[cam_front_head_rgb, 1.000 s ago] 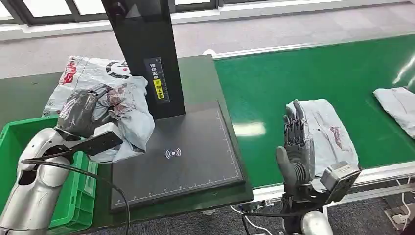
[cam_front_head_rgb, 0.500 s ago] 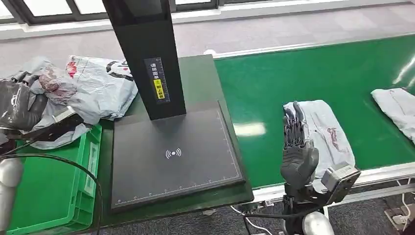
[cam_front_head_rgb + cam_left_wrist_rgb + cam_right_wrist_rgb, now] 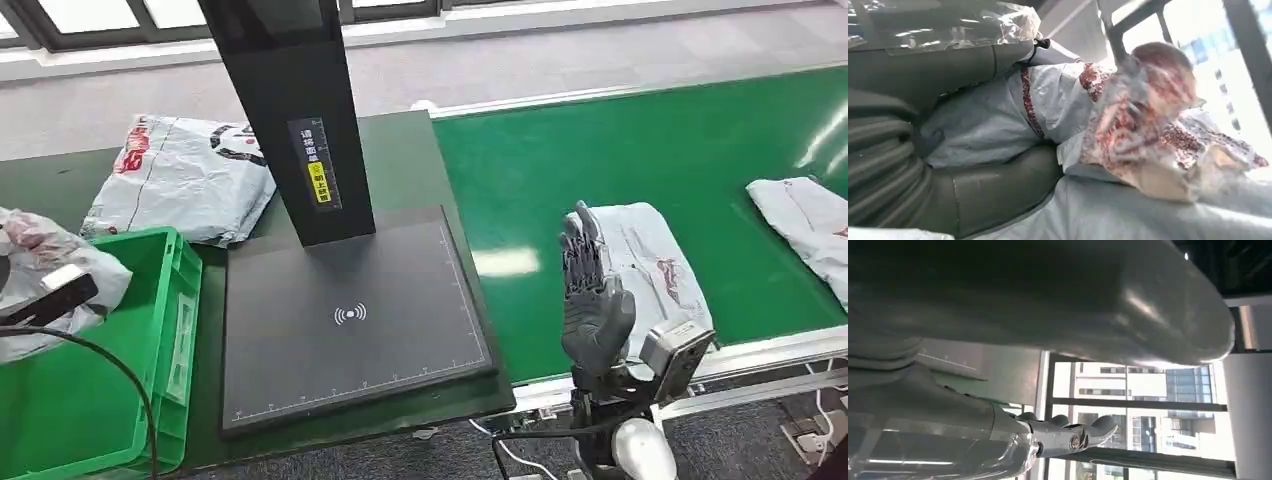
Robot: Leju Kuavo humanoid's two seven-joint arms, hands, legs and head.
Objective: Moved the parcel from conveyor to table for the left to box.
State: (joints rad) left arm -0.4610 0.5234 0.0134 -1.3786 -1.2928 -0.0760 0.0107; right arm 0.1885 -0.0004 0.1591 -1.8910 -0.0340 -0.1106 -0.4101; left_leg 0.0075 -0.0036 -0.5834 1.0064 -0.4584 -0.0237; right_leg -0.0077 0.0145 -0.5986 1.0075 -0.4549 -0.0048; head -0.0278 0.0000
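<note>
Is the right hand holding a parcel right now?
No. In the head view the right hand is raised, fingers straight up and empty, in front of a grey parcel lying flat on the green conveyor.

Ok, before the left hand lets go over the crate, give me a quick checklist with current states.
1. Left hand holds its parcel: ok, fingers wrapped around the bag in the wrist view.
2. Parcel over the green crate: cannot tell; it hangs at the crate's far left edge.
3. Crate interior free: ok where visible.
4. Right hand empty, fingers up: ok.
5. Next parcel on the conveyor lying beside the right hand: ok.
6. Scanner pad bare: ok.
</note>
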